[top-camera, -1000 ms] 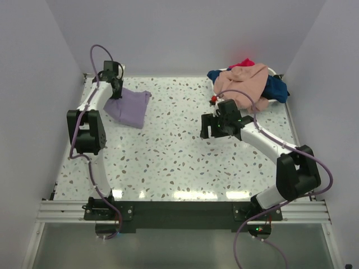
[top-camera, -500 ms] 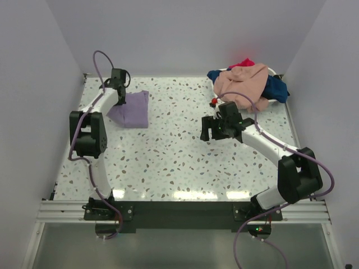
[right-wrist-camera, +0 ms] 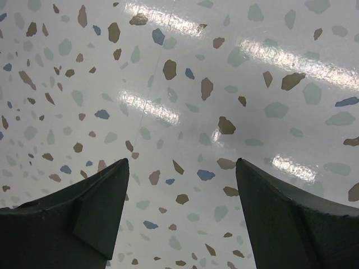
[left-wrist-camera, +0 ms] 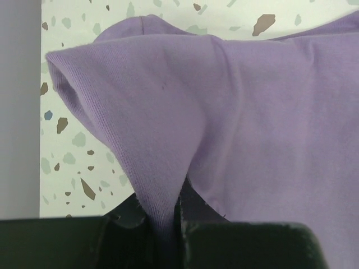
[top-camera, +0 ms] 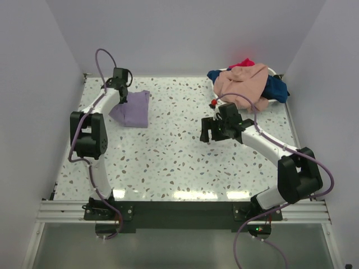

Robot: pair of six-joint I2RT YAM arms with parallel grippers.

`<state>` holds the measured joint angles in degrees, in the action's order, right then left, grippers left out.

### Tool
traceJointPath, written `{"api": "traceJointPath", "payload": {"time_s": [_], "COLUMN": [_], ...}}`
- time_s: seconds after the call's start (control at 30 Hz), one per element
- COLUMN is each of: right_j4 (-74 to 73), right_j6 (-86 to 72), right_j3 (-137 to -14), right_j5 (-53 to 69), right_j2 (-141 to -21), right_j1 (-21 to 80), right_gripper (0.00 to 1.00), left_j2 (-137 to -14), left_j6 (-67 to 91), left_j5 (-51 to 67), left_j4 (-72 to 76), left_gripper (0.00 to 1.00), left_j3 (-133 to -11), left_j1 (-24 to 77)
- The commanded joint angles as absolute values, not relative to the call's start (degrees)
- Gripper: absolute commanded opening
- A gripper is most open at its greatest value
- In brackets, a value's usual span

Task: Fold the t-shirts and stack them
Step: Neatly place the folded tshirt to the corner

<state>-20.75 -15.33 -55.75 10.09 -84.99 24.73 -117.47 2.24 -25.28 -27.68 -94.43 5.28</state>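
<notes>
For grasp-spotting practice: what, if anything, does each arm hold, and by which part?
Left fingers pinch the lavender t-shirt by a bunched fold near its edge; right fingers hold nothing.

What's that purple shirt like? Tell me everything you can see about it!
The purple t-shirt is soft, plain lavender knit with no print showing. It is gathered into a compact, roughly folded shape at the far left of the speckled table, well apart from the pile of other shirts. The left gripper is shut on one edge, pinching it up into a peak. A fold beside the peak opens like a little tunnel. The rest lies on the table, and nothing else touches it.
</notes>
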Motion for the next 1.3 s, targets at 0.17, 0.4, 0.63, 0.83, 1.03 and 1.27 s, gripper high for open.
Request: {"api": "traceJointPath", "payload": {"time_s": [0.17,0.4,0.63,0.83,1.03,1.27], "right_j4": [-17.8,-17.6,-17.6,-17.5,-17.7,-18.0], "right_j6": [-15.3,-15.5,-15.2,-15.2,-15.3,-15.3], "right_j3": [-55.6,-55.3,-55.2,-55.0,-54.8,-54.8], "right_j5": [12.5,12.7,12.9,13.0,12.9,12.7], "right_j2": [-84.0,-84.4,-84.8,-84.9,-84.7,-84.5], "right_j1": [24.9,24.9,24.9,24.9,24.9,24.9], "right_gripper": [0.80,0.80,0.80,0.80,0.80,0.80], "left_j2": [-110.6,-114.5,-116.7,-118.5,-121.3,-123.7], "left_j6": [-1.9,-2.2,-2.2,-2.7,-3.6,-3.4], "left_j5": [-18.9,-19.4,-17.2,-14.0,-11.4,-9.3], "left_j4": [-30.0,-36.7,-38.3,-38.5,-39.7,-40.5], "left_gripper": [0.00,0.00,0.00,0.00,0.00,0.00], "left_j3": [-100.4,-109.2,-111.0,-112.1,-115.7,-118.6], "left_j1": [2.9,0.5,-2.5,-4.0,-4.7,-6.2]}}
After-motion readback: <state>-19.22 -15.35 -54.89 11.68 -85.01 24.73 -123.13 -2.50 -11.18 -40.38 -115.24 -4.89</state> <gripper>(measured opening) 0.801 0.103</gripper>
